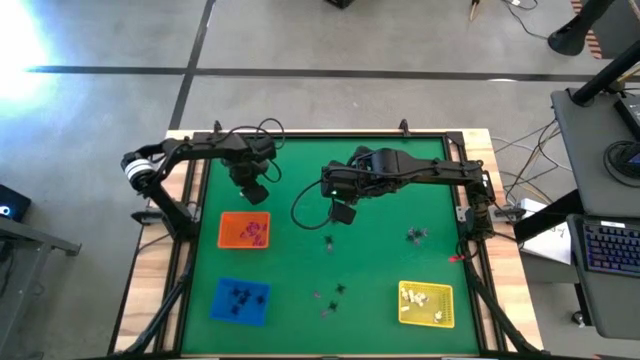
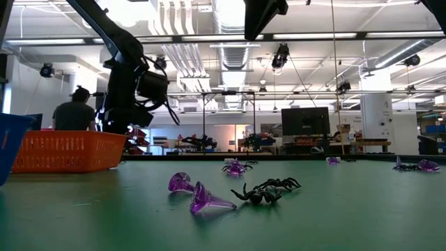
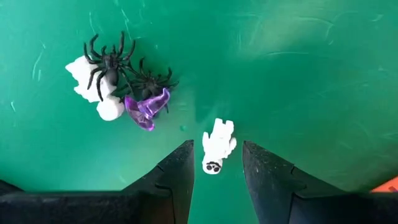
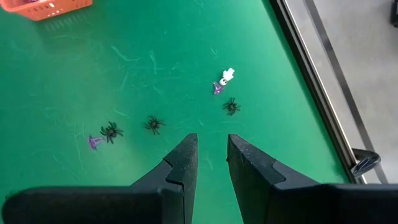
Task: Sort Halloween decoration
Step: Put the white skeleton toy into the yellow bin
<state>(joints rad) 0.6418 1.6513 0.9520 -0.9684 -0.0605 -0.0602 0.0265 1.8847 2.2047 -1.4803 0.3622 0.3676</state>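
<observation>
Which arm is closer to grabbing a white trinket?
The left. Its open claw sits right around a white trinket, while the right claw hangs open, holding nothing.

Bright overhead light, upper-left glare

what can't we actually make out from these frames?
- Yellow tray contents: high view, white pieces too small to count or identify.
- Blue tray: low view, cut off by the picture's edge; contents hidden behind its wall.
- Orange tray contents: low view, hidden by its mesh wall.
- White trinket under the black spiders: left wrist view, partly covered, shape unclear.
- Right gripper: low view, cut off at the top.
</observation>
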